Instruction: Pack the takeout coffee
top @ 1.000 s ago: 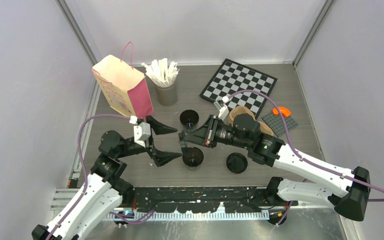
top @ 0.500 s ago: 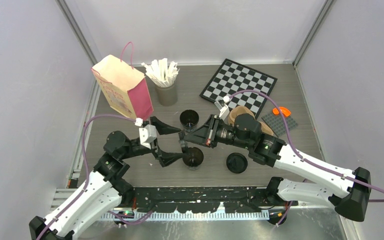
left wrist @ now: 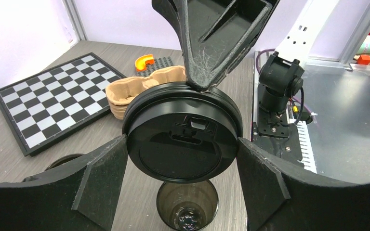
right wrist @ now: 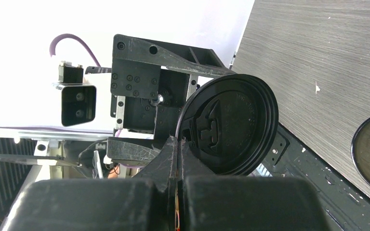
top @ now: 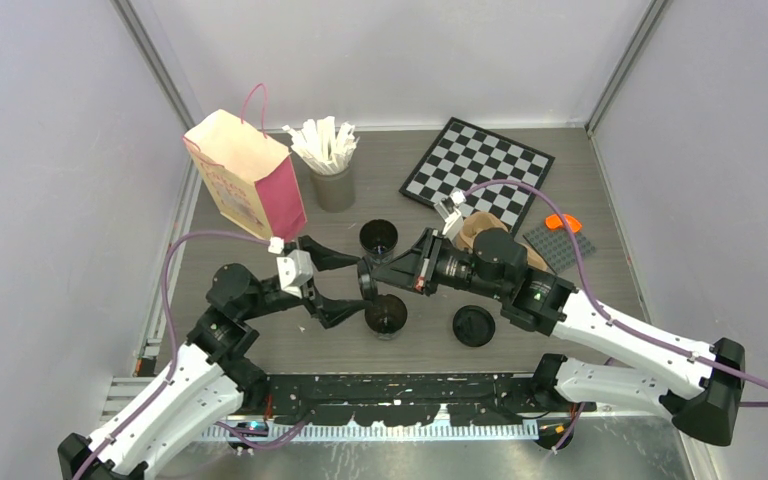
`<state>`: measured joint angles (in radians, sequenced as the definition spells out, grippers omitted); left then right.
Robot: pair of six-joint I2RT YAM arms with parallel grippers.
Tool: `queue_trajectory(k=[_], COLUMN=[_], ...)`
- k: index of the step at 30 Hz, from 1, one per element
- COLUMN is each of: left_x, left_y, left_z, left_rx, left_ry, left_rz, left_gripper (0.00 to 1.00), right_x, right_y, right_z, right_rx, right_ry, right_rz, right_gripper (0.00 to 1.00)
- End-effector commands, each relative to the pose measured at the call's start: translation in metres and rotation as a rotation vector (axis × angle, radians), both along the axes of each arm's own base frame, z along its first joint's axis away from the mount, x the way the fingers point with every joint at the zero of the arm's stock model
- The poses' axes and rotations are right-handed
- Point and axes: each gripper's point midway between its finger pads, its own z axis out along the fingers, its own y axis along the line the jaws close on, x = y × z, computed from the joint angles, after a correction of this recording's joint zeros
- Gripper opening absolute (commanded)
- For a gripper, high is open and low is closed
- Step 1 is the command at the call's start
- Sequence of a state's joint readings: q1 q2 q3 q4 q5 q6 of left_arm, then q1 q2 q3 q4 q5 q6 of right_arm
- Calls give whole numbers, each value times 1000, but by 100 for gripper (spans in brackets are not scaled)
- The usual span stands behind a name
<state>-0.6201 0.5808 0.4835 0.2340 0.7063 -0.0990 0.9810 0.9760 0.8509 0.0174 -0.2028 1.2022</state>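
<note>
My right claw [right wrist: 178,142] is pressed together on the rim of a black lid [left wrist: 183,132], holding it on edge in the air well above an open black cup [top: 386,313] that stands on the bench [top: 290,345]. My left claw [top: 358,287] is spread, with one finger at each side of that lid and right at its rim, but I cannot tell whether they touch it. A second open cup [top: 378,236] stands just behind, and another black lid [top: 474,326] lies flat on the bench near the first cup.
</note>
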Motion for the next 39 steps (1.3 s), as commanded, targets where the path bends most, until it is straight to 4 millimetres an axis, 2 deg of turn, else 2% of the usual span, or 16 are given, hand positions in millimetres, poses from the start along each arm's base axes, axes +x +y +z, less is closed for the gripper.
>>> queue_trajectory(k=[1, 4, 8, 14, 19, 23, 27, 32, 39], left_x=[-1, -2, -1, 5, 9, 15, 22, 28, 23], left_y=[3, 4, 4, 13, 24, 31, 35, 30, 20], left_z=[7, 7, 2, -6, -8, -14, -24, -37, -62], left_rx=[-9, -10, 11, 63, 106, 169, 264, 392, 606], left_ry=[-34, -30, -7, 72, 159, 256, 393, 557, 707], left_rz=[14, 16, 23, 98, 179, 241, 304, 355, 444], left_gripper=[77, 75, 71, 71, 73, 73, 71, 65, 63], right_x=[-1, -1, 1, 4, 10, 11, 11, 12, 14], right_y=[-7, -8, -13, -29, -62, -84, -100, -112, -129], right_z=[19, 19, 14, 4, -27, -65, -86, -98, -115], right_rx=[43, 32, -1, -69, -195, -273, -374, -462, -546], right_ry=[-53, -57, -61, -78, -84, -60, -51, -54, -48], right_rz=[-24, -27, -46, -101, -216, -279, -306, -328, -374], right_gripper=[0, 1, 9, 37, 53, 67, 73, 78, 80])
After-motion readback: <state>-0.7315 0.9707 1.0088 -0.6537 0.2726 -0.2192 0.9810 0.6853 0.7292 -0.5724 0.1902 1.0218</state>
